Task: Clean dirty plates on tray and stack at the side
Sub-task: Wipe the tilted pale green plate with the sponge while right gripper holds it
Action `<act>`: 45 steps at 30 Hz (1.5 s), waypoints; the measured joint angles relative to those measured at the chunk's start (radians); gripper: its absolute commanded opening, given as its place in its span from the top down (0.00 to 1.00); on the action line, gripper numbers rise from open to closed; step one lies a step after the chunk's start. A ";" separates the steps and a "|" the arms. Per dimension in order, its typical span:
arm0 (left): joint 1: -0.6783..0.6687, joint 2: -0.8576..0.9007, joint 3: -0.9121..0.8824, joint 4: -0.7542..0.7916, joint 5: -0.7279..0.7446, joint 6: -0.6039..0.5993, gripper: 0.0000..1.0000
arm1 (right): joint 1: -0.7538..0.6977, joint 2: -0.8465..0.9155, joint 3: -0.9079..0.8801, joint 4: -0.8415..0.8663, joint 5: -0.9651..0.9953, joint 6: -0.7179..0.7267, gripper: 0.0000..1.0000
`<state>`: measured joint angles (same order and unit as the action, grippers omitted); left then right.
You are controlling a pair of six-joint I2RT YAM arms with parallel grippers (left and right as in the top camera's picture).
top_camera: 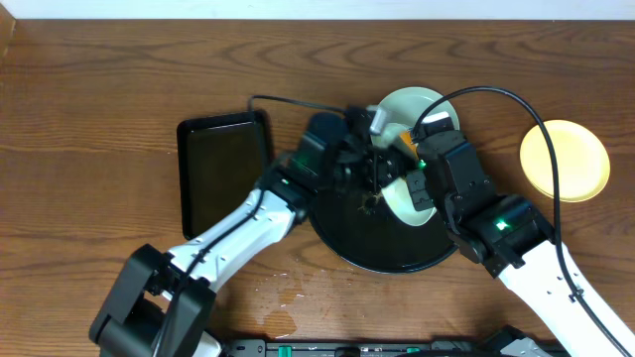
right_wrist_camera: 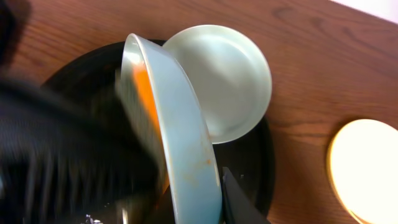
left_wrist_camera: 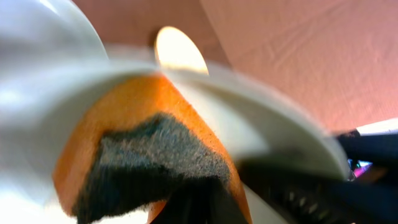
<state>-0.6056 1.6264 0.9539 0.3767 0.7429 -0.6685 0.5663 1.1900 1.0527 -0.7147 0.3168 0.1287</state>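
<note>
The left gripper (top_camera: pixel 365 149) is closed tight on a sponge (left_wrist_camera: pixel 143 155), which is pressed against the near face of an upright plate (right_wrist_camera: pixel 180 143) immediately to its right. That plate is held on edge above the round tray (top_camera: pixel 367 243) lying beneath both grippers, its rim pinched by the nearly closed right gripper (top_camera: pixel 429 169). A faint orange smear can be made out on its far side. A second plate (top_camera: pixel 412 104) lies just beyond the grippers, on the tray's far rim. Well right of the right gripper, a yellow plate (top_camera: pixel 564 159) is set on the table, off the tray. Scrubbing is judged to be in hand. Next, the sponge must be drawn clear before the plate can be carried to the yellow one.
</note>
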 measured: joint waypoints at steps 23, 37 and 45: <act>0.085 -0.021 0.006 -0.249 -0.040 0.126 0.93 | 0.001 0.000 0.013 0.000 -0.084 0.019 0.99; 0.026 -0.021 0.007 -0.504 -0.074 0.154 0.93 | 0.002 0.000 0.013 0.009 -0.106 0.015 0.99; -0.122 -0.021 0.006 -0.328 0.060 0.054 0.93 | 0.001 0.000 0.013 0.002 -0.050 -0.013 0.99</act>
<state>-0.7280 1.6058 0.9596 0.0490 0.8024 -0.6144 0.5671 1.1900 1.0653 -0.7128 0.2672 0.1162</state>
